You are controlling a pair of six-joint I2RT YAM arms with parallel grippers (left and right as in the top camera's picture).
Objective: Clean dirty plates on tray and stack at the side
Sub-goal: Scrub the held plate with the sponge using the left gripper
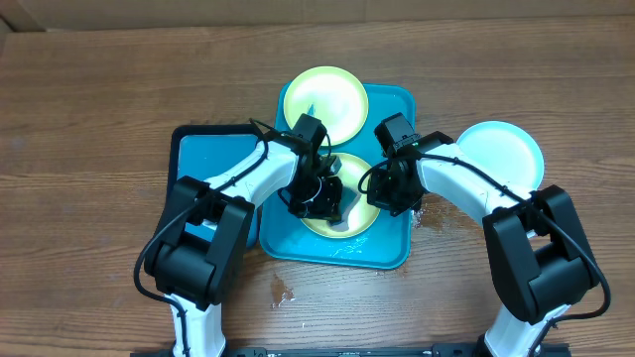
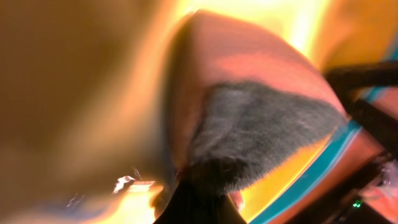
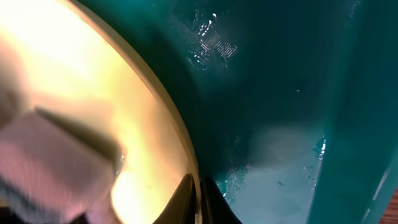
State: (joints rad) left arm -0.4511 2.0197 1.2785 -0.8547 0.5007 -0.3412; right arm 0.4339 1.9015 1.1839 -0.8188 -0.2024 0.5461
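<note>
A lime-yellow plate (image 1: 349,220) lies in the near half of the turquoise tray (image 1: 382,253). My left gripper (image 1: 317,198) is shut on a sponge (image 2: 261,130), pink with a grey scrub face, and presses it on this plate (image 2: 74,93). My right gripper (image 1: 392,193) is shut on the plate's right rim (image 3: 198,199); the plate (image 3: 93,74) and wet tray (image 3: 280,93) show in the right wrist view. A second lime-yellow plate (image 1: 324,99) sits at the tray's far end. The pale blue plate (image 1: 501,154) lies on the bare tabletop to the right.
A smaller black-rimmed blue tray (image 1: 198,159) lies left of the turquoise tray, partly under my left arm. Water drops (image 1: 283,291) mark the wood in front of the tray. The brown wood table (image 1: 89,119) extends on both sides.
</note>
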